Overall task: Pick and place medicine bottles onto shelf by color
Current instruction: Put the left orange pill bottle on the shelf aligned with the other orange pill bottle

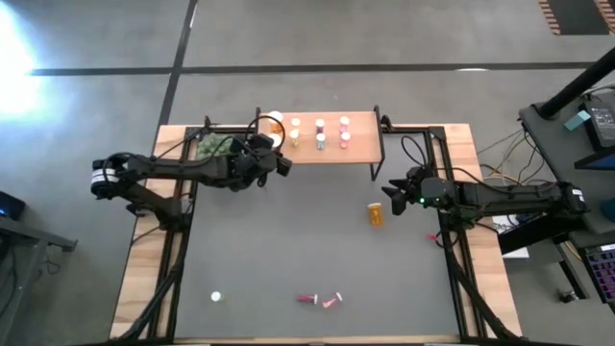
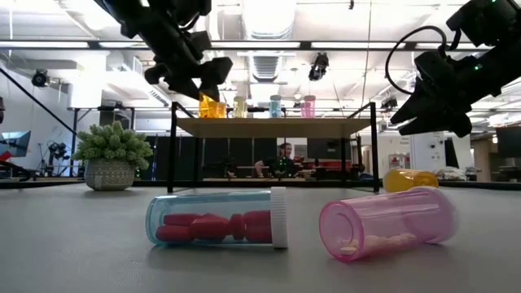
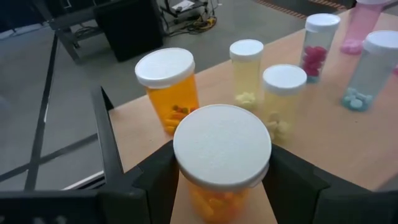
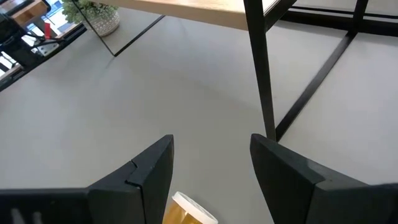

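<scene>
The left gripper (image 3: 221, 186) holds an upright orange bottle (image 3: 222, 162) over the shelf's (image 3: 323, 143) left end, just beside another orange bottle (image 3: 168, 84), while the right gripper (image 4: 211, 174), jaws apart and empty, waits above a lying orange bottle (image 1: 375, 213).

No text, label, brand, number or sign can be read in any view; the medicine bottles (image 3: 221, 162) on the shelf (image 3: 323, 143) show plain white caps and unlabelled sides.
</scene>
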